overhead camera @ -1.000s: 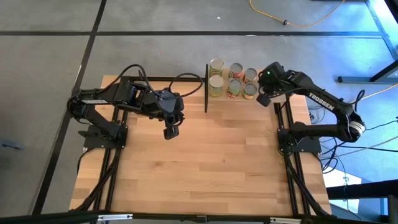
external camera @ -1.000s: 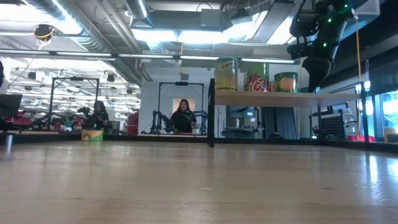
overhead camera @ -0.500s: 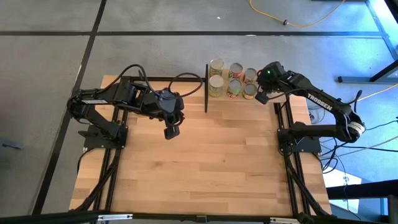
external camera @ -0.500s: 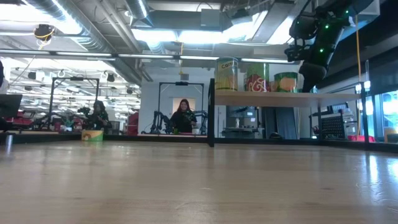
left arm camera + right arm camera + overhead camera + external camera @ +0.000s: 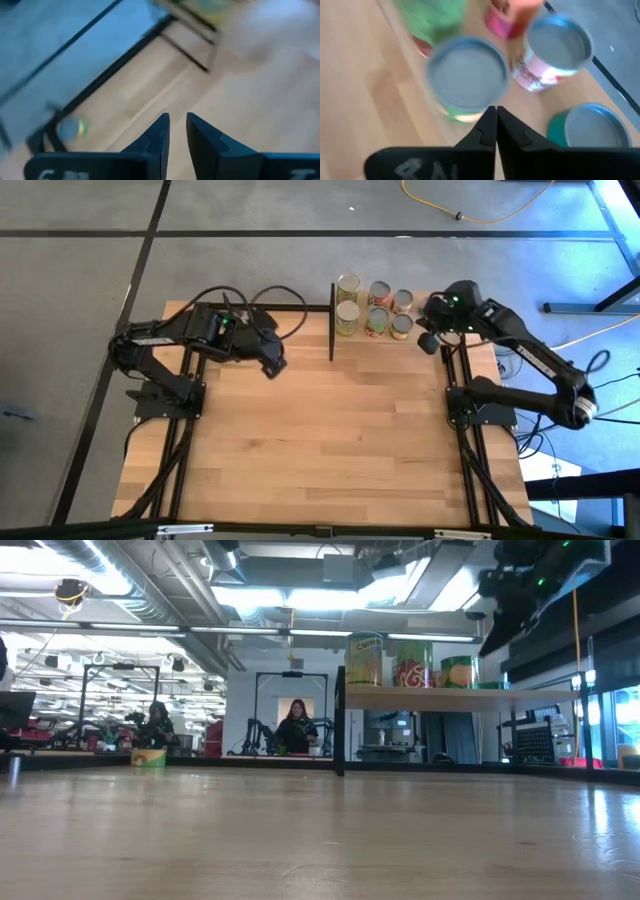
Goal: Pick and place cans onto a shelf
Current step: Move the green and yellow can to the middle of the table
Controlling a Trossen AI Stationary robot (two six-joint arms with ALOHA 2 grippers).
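Clearance matters: right tool (image 5: 427,343), pressed together and empty, should lift away from the cans (image 5: 374,308) without nudging them off the shelf (image 5: 450,697).

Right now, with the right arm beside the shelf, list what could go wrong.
1. The right gripper, shut and empty, hangs close beside the cans on the shelf; a sideways swing could topple the nearest one.
2. The cans stand packed together, so one knock may carry into its neighbours and push one off the shelf edge.
3. The left gripper sits near the shelf's black upright; a careless sweep might strike it.
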